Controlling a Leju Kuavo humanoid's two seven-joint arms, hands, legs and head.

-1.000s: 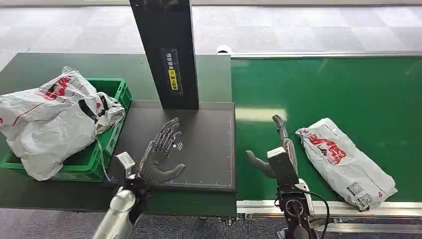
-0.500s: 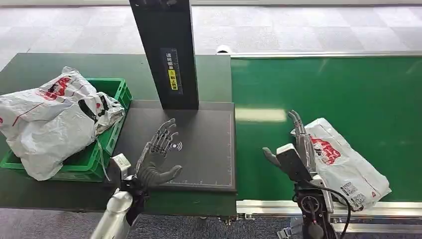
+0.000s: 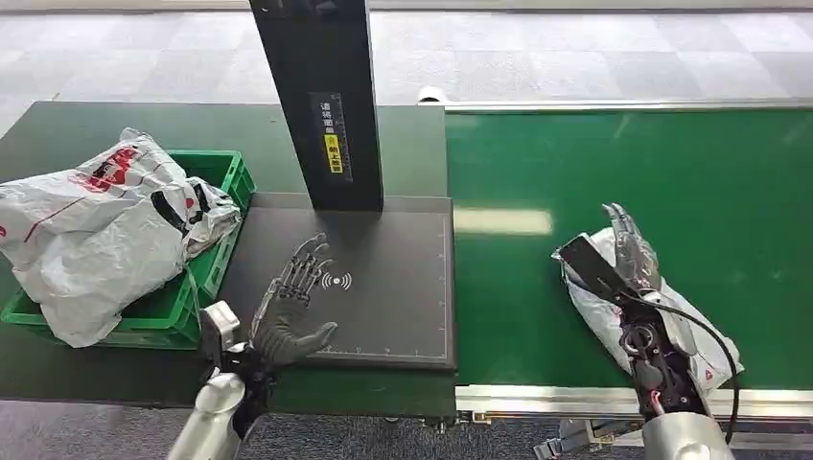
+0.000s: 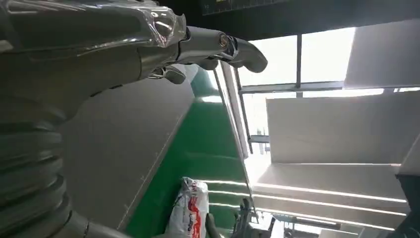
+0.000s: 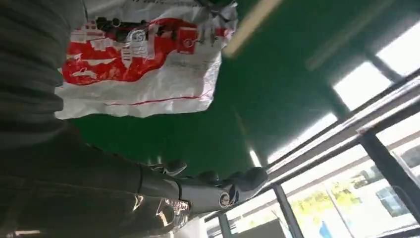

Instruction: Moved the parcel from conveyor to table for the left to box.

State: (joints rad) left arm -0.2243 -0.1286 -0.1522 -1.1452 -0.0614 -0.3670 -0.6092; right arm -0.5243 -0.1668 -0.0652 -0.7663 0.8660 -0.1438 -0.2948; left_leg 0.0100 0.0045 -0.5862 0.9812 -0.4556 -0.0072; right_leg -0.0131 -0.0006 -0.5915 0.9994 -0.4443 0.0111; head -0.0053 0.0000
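Reaching over the green conveyor belt (image 3: 537, 153), my right hand (image 3: 628, 259) lies above the far end of a white plastic parcel bag with red printing (image 3: 705, 359). Its fingers are spread and reach along the top of the bag; whether they already press on the plastic I cannot tell. In the right wrist view the parcel's red label (image 5: 143, 39) sits just beyond my palm, with the thumb (image 5: 218, 191) held apart from the bag and nothing pinched.

My left hand (image 3: 292, 311) hovers with fingers apart, palm turned inward, over the dark grey scanning pad (image 3: 403, 316) on the table, holding nothing. To the left of that hand sits a green plastic crate (image 3: 225, 177) heaped with more white printed parcel bags (image 3: 96, 230). A tall black post (image 3: 321, 96) rises past the pad's far edge.

The parcel is on the belt and not yet lifted, so I judge the step to be the grasp itself. To do it well, I should bring the fingers down over the bag's bulk instead of its loose edge, close the thumb underneath, and gather enough plastic that it cannot slide out. Then lift clear of the belt's metal rail (image 3: 546, 398) before carrying it across to the pad beside my left hand.
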